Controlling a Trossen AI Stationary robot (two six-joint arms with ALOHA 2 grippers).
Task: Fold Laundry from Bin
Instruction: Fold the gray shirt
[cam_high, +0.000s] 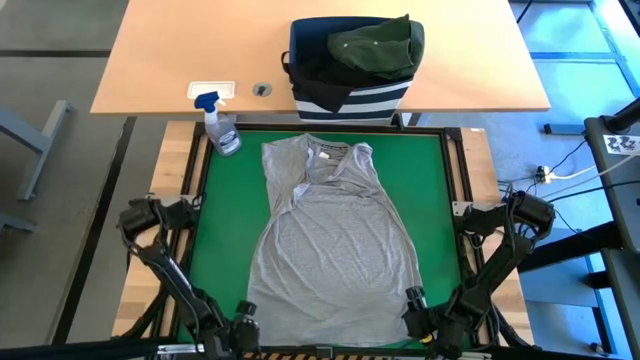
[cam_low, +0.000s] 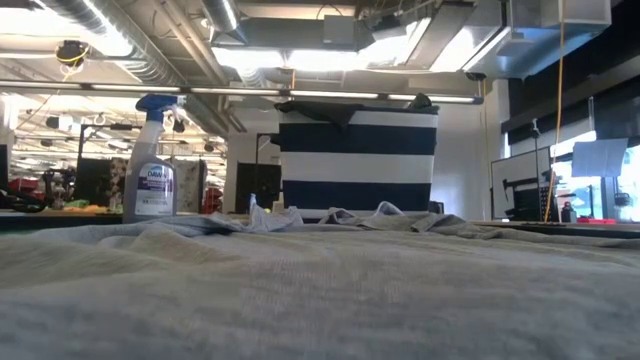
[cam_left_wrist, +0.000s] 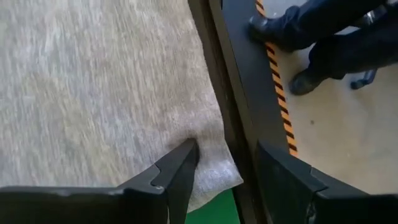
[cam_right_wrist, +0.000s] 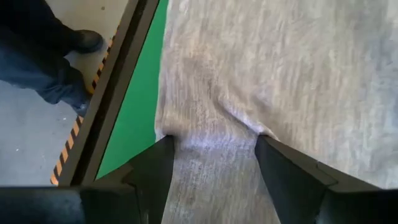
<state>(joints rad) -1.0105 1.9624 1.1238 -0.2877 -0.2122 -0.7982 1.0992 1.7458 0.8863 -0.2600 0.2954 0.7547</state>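
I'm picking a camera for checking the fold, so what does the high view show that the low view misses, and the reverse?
Only the high view shows the green mat, the dark olive garment in the bin and both arms, with the left gripper and right gripper at the shirt's hem. Only the low view shows the room behind. Both show the light grey shirt, the striped bin and the spray bottle.

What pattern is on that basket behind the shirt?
Navy with white horizontal stripes; the bin shows best in the low view.
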